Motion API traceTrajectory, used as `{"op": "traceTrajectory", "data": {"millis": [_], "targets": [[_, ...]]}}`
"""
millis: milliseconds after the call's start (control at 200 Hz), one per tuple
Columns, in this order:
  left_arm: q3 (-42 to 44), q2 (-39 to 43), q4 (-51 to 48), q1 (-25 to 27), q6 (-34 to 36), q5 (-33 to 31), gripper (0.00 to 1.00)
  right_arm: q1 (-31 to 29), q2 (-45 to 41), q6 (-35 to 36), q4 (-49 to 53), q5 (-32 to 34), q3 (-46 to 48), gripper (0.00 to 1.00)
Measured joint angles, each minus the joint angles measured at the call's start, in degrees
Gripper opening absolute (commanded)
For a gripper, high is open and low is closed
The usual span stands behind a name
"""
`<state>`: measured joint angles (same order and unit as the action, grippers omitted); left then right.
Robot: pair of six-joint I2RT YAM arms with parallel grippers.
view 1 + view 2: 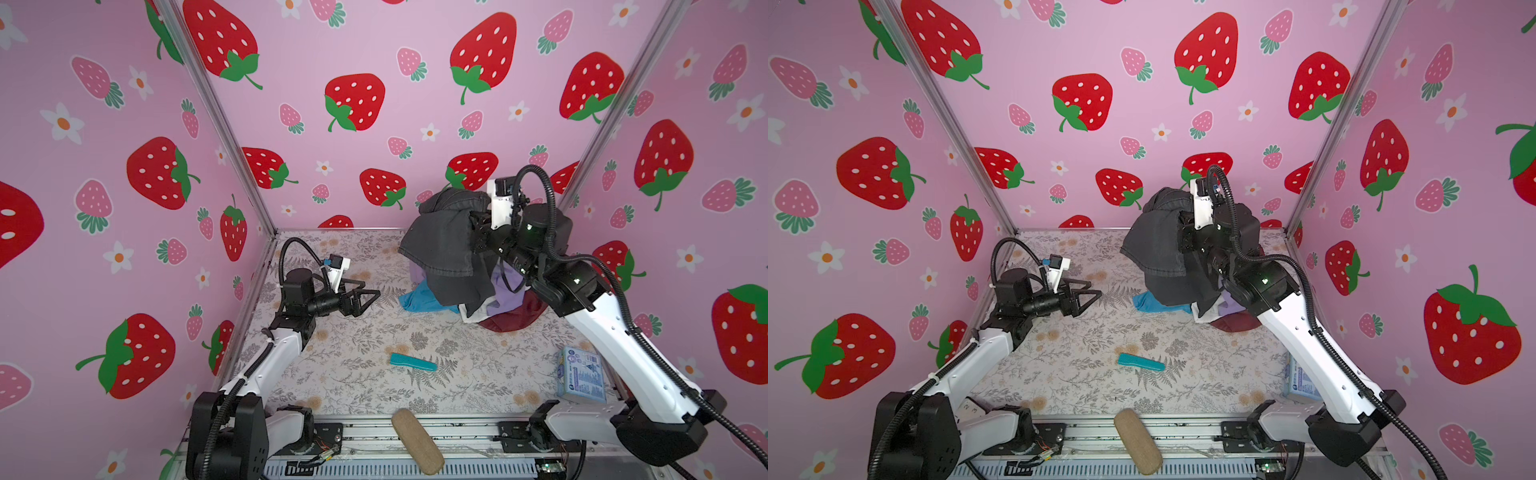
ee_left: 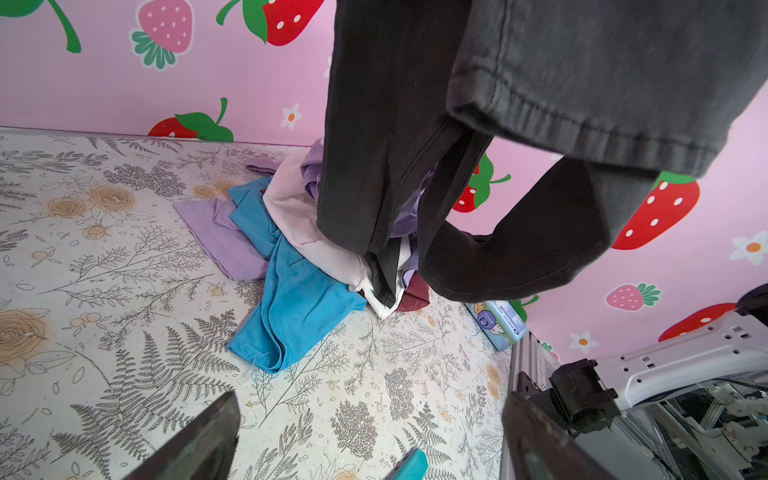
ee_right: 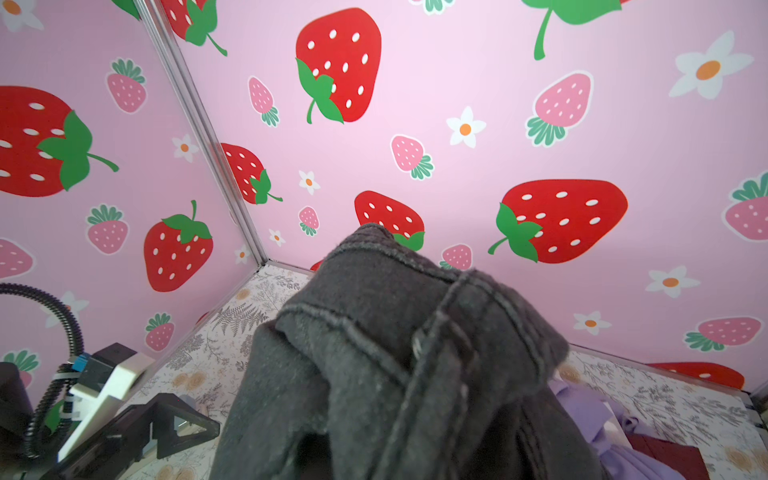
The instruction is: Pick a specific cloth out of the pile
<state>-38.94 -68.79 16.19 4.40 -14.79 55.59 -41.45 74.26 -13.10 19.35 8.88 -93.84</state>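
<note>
Right pincer (image 1: 477,230): fingers buried in the cloth (image 1: 440,245), so the gap cannot be read directly; the charcoal denim trousers hang from it, and it is judged clamped on that fabric.

Left pincer (image 1: 368,301): fingers wide apart, holding and touching nothing; it sits low over the table (image 1: 353,353), well apart from the pile (image 1: 505,286) and pointing towards it.

Right arm: rises steeply from the front rail, wrist high above the pile and close to the back wall; the cloth is up in the air directly over the pile, its lower folds draping down onto the lavender, white and maroon garments.

Left arm: elbow bent, forearm roughly level.

Differences between views:
- Both top views show the cloth as a dark bundle that hides most of the pile.
- The left wrist view shows the pile from the side, with a teal-blue garment (image 2: 291,307) spread in front; one trouser leg reaches down into the heap; a stitched hem (image 2: 582,137) hangs free.
- The right wrist view shows the waistband seams and a metal rivet (image 3: 417,345) at close range.

A small teal strip (image 1: 413,362) lies on the table, well clear of the pile.
</note>
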Motion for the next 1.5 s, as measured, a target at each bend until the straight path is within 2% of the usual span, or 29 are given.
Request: {"op": "traceTrajectory", "data": {"millis": [365,916,1501], "targets": [[0.0,2.6,-0.9,0.0,0.3,-2.1,0.99,0.0,3.9,1.6,-3.9,-8.7,-12.5,0.0],[0.0,4.4,-1.2,0.0,0.8,-4.2,0.99,0.3,14.7,3.0,-9.0,-20.0,-33.9,0.0],[0.0,5.7,-1.5,0.0,1.3,-5.6,0.99,0.3,18.4,-0.7,-18.7,-29.8,-38.7,0.0]]}}
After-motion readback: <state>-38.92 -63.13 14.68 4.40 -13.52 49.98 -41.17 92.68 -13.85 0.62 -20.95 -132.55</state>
